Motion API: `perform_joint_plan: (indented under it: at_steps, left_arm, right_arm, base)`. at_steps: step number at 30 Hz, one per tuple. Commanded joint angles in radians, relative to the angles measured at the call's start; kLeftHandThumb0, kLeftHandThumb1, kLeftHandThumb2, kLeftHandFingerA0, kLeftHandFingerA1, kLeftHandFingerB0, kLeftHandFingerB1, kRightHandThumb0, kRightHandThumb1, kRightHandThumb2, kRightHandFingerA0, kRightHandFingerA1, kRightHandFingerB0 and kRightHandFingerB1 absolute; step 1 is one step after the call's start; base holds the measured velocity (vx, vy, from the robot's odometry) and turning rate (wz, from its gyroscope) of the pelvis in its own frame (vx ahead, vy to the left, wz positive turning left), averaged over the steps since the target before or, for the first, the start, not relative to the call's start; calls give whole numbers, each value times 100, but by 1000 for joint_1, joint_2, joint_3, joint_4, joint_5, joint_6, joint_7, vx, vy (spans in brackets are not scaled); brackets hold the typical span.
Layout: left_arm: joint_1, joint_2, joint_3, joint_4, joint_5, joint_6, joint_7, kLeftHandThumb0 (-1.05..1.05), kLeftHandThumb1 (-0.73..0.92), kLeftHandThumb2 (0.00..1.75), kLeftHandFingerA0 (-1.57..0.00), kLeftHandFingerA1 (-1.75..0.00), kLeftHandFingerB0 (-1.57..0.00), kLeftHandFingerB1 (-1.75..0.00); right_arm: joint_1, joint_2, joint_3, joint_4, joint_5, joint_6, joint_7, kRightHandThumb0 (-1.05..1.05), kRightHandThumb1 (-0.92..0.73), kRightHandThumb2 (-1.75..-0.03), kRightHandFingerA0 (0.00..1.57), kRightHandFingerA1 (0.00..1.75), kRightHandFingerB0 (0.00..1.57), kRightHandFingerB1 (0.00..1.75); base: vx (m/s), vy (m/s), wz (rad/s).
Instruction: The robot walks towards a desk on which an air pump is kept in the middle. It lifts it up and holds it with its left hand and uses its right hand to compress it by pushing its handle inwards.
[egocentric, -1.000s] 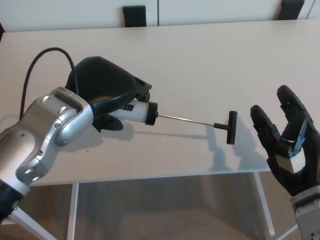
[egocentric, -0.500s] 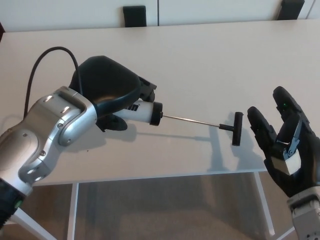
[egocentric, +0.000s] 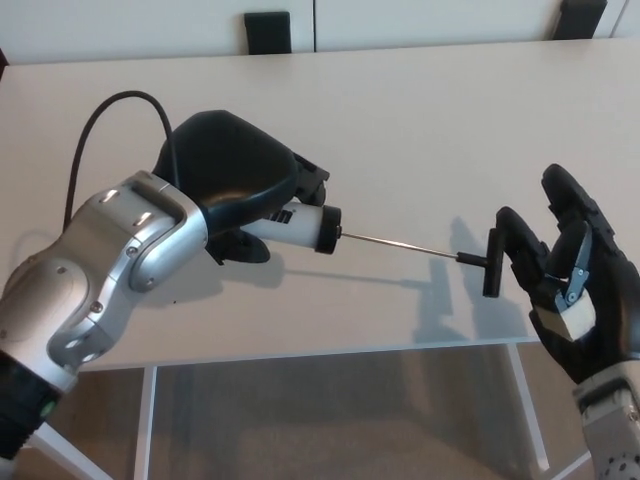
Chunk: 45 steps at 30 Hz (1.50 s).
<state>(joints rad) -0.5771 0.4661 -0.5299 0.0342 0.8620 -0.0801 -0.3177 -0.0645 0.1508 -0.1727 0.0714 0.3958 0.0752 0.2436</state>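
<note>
Spanning the upper view: pale desk (egocentric: 420, 110), two small black blocks (egocentric: 268, 28) at its far edge. Left hand (egocentric: 235, 185), black, on a silver forearm (egocentric: 100, 270), closed around the air pump (egocentric: 300, 225), holding it above the desk middle, roughly level. Right hand (egocentric: 570, 280), black, fingers spread apart, holding nothing, palm just beside the pump handle (egocentric: 492, 264); contact cannot be told. Thin rod (egocentric: 400, 245) drawn out between white barrel and black T-handle.

left hand (egocentric: 235, 180) clenched, right hand (egocentric: 565, 275) raised, fingers spread
</note>
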Motion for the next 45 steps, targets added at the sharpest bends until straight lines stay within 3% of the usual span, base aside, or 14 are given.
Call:
perform_joint_plan:
  at_steps: [1, 10, 11, 13, 14, 21, 22, 26, 31, 33, 39, 41, 42, 45]
  left_arm:
    - [-5, -15, 11, -19, 17, 1, -6, -42, 66, 75, -95, -152, -74, -56]
    - [3, -16, 15, -17, 13, -22, 15, -41, 66, 77, -97, -152, -75, -62]
    - [5, -18, 15, -19, 13, -21, 16, -30, 74, 67, -83, -160, -77, -51]
    - [8, -21, 15, -21, 14, -20, 16, -30, 74, 67, -83, -160, -77, -51]
    - [5, -23, 14, -24, 13, -17, 7, -40, 62, 73, -93, -151, -72, -55]
    - [0, -30, 13, -35, 14, -14, -5, -41, 62, 73, -93, -151, -74, -57]
    - [-1, -29, 12, -35, 15, -16, -6, -31, 70, 63, -81, -161, -78, -52]
    - [0, -33, 8, -37, 20, -10, -11, -40, 60, 73, -91, -149, -73, -57]
    - [2, -45, 2, -44, 27, 12, -31, -41, 65, 73, -88, -150, -71, -54]
    - [-10, -65, -15, -32, 38, 13, -46, -33, 79, 68, -83, -159, -73, -47]
    - [-4, -87, -23, -36, 56, 22, -38, -33, 82, 68, -82, -160, -79, -50]
    - [1, -108, -25, -28, 44, 15, -28, -31, 74, 65, -82, -160, -82, -55]
    - [-3, -123, -27, -23, 41, 28, -37, -33, 85, 70, -82, -159, -75, -49]
    - [-14, -147, -32, -16, 51, 54, -57, -33, 90, 72, -82, -156, -72, -47]
  right_arm:
    - [-25, -19, 17, 24, -43, -40, -20, -82, -83, -112, 3, 21, 3, 16]
    - [-38, -16, 13, 55, -39, -49, -18, -82, -83, -112, 3, 20, 3, 16]
    - [-39, -17, 14, 58, -40, -50, -16, -84, -83, -112, 4, 19, 4, 15]
    - [-41, -18, 15, 61, -42, -51, -14, -84, -83, -112, 4, 19, 4, 15]
    - [-43, -19, 20, 66, -48, -54, -12, -83, -85, -114, 2, 20, 2, 14]
    - [-44, -19, 28, 73, -52, -57, -11, -82, -85, -114, 2, 20, 1, 14]
    - [-44, -17, 30, 72, -52, -59, -10, -81, -85, -114, 1, 20, 1, 15]
    - [-42, -12, 34, 67, -49, -63, -9, -81, -84, -113, 2, 20, 2, 15]
    - [-47, -7, 41, 62, -43, -62, -2, -83, -83, -113, 2, 20, 2, 14]
    - [-62, 3, 52, 62, -48, -73, -9, -85, -81, -110, 6, 22, 6, 16]
    - [-67, 13, 55, 57, -45, -58, -28, -85, -80, -108, 6, 21, 6, 16]
    - [-73, 23, 57, 58, -47, -58, -42, -84, -78, -107, 4, 22, 5, 17]
    - [-81, 30, 58, 59, -45, -55, -51, -83, -78, -106, 5, 23, 6, 18]
    - [-94, 42, 60, 57, -41, -43, -66, -80, -77, -106, 4, 25, 7, 20]
  base:
    - [0, 0, 0]
    - [0, 0, 0]
    - [0, 0, 0]
    - [0, 0, 0]
    - [0, 0, 0]
    - [0, 0, 0]
    - [0, 0, 0]
    - [0, 0, 0]
    - [0, 0, 0]
    - [0, 0, 0]
    - [0, 0, 0]
    - [0, 0, 0]
    - [0, 0, 0]
    - [0, 0, 0]
